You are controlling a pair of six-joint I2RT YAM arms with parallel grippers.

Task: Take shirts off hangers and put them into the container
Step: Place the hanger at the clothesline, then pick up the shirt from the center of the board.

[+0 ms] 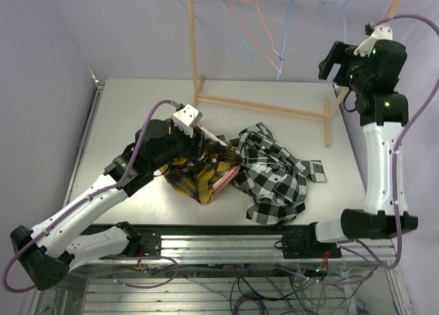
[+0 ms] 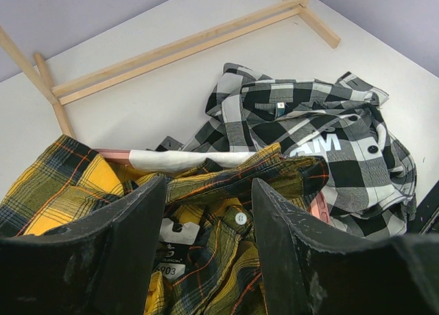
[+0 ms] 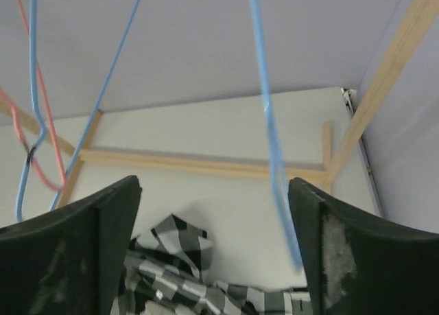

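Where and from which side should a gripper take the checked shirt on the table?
Probably pinch a raised fold near the collar of the checked shirt, coming straight down: it lies crumpled on the table, only bunched ridges standing proud.

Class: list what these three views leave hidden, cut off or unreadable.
- Container: top view, buried under the plaid shirt; only pink rim shows.
- Checked shirt's lettering: left wrist view, folded, partly readable.
- Hangers' hooks: top view, cut off by the upper edge.
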